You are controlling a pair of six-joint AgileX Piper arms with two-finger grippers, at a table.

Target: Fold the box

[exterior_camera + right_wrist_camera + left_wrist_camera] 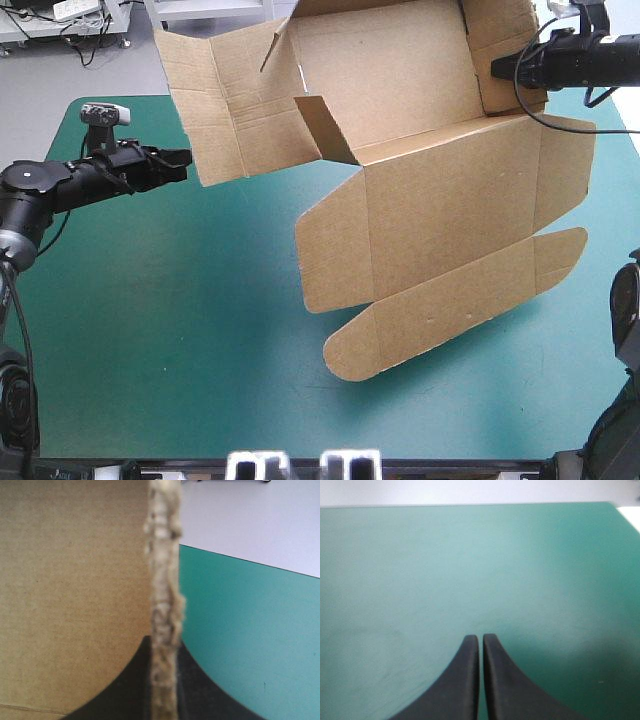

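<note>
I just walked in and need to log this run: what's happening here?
The right end effector is shut on the brown box at its far-right edge, holding the mostly unfolded sheet up over the teal-green table cover. The left end effector, shut and empty, hovers beside the sheet's left flaps. No walls tucked yet.

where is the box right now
In the high view the box is held up over the middle and far right of the table, its far-right edge pinched in the right hand. The left hand sits shut just off its left panel.
</note>
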